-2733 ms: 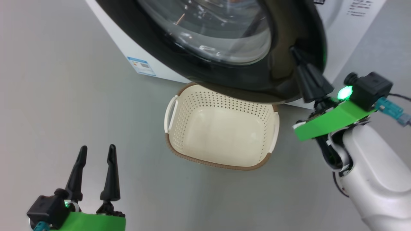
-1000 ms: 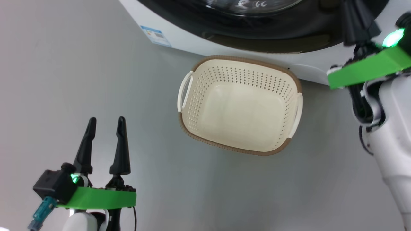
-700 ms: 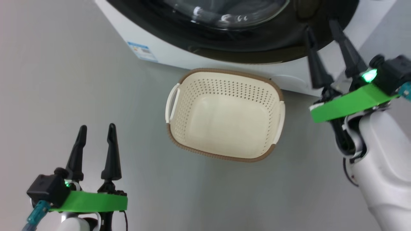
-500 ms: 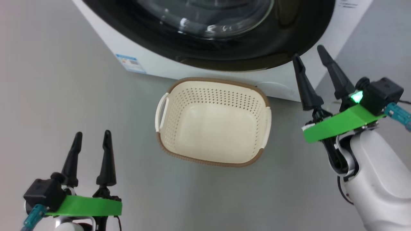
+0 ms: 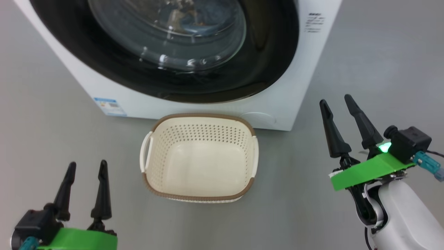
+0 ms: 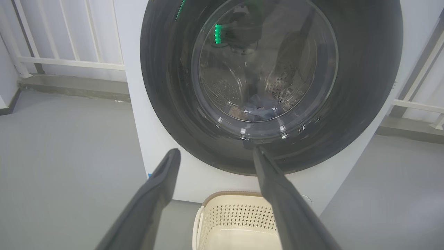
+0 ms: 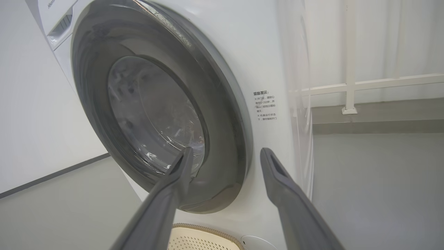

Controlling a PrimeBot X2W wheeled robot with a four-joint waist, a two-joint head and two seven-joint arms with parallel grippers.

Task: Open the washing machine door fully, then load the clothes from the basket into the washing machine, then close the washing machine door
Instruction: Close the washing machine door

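**Head view.** You face the washing machine door (image 5: 274, 52), flush in the washing machine (image 5: 298, 93), its top cut off. The basket (image 5: 204, 116) sits on the floor (image 5: 52, 139) just before it, long axis crosswise. The left gripper (image 5: 87, 163) and right gripper (image 5: 335, 99) are spread wide, holding nothing.

**Left wrist view.** The clothes (image 6: 258, 106) are a dim bluish heap behind the glass, details unreadable.

**Right wrist view.** The door is seen obliquely, and the basket is cut off below.

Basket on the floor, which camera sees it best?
The head view. It looks down on the whole basket: brown rim, both white handles, holey walls and empty bottom. The left wrist view cuts off all but its far end at the bottom edge; the right wrist view catches a sliver of rim there.
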